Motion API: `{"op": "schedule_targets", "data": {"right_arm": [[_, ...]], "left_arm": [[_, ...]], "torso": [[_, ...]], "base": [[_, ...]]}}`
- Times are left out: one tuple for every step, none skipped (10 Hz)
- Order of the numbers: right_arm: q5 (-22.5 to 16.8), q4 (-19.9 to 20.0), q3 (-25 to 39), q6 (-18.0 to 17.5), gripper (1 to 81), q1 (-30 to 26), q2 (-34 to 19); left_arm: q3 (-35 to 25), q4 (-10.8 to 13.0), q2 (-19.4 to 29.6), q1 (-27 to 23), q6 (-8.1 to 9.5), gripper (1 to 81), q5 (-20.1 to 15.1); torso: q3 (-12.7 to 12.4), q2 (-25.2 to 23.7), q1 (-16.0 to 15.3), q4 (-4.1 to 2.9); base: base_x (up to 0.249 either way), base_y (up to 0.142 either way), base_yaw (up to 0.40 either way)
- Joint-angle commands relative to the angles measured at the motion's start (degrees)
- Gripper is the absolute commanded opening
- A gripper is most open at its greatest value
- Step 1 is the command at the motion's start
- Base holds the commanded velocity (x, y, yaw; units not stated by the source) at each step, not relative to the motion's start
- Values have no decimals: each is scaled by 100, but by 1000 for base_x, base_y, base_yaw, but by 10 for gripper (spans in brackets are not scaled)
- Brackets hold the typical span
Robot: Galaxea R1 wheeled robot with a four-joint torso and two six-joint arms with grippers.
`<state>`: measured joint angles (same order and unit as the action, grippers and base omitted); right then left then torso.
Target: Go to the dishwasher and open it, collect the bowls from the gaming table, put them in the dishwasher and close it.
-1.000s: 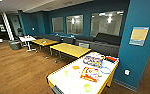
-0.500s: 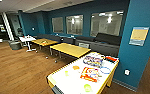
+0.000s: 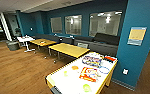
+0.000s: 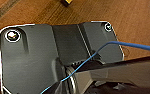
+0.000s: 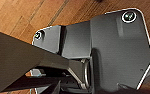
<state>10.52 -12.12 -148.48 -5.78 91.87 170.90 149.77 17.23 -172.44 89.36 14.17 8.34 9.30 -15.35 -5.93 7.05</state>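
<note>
The gaming table, which serves here as the counter, has a white top and yellow edges and stands close in front, low in the head view, running away toward a teal pillar. On its near half lie small bowls: an orange one toward the middle, a light green one just beside it, and another green one nearer the front edge. Colourful board game boxes sit past the bowls, with more boxes and a red one at the far end.

Beyond the counter are two plain yellow-wood tables, one behind the other, then a small white table. A dark sofa runs along the teal wall under a row of windows. A poster hangs on the pillar. The floor is brown wood planks.

Both wrist views look down over dark robot plates onto that wood floor; a blue cable crosses the left one. I cannot tell whether either gripper is open or closed.
</note>
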Motion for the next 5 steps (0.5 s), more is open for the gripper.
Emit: {"op": "schedule_targets", "data": {"right_arm": [[-226, -63, 31, 24, 811, -243, 34], [-226, -63, 31, 24, 811, -234, 34], [-226, -63, 30, 24, 811, -225, 34], [-226, -63, 31, 24, 811, -217, 34], [-226, -63, 31, 24, 811, -217, 34]], "left_arm": [[-36, 26, 51, -265, -2, 811, -254], [-36, 26, 51, -265, -2, 811, -254], [-35, 26, 42, -265, -2, 811, -254], [-36, 35, 33, -265, -2, 811, -254], [-36, 35, 33, -265, -2, 811, -254]], "torso": [[0, 0, 0, 0], [0, 0, -2, 0], [0, 0, -2, 0], [0, 0, 0, 0], [0, 0, 0, 0]], "base": [[0, 0, -334], [0, 0, -339], [0, 0, -341], [0, 0, -341], [0, 0, -341]]}}
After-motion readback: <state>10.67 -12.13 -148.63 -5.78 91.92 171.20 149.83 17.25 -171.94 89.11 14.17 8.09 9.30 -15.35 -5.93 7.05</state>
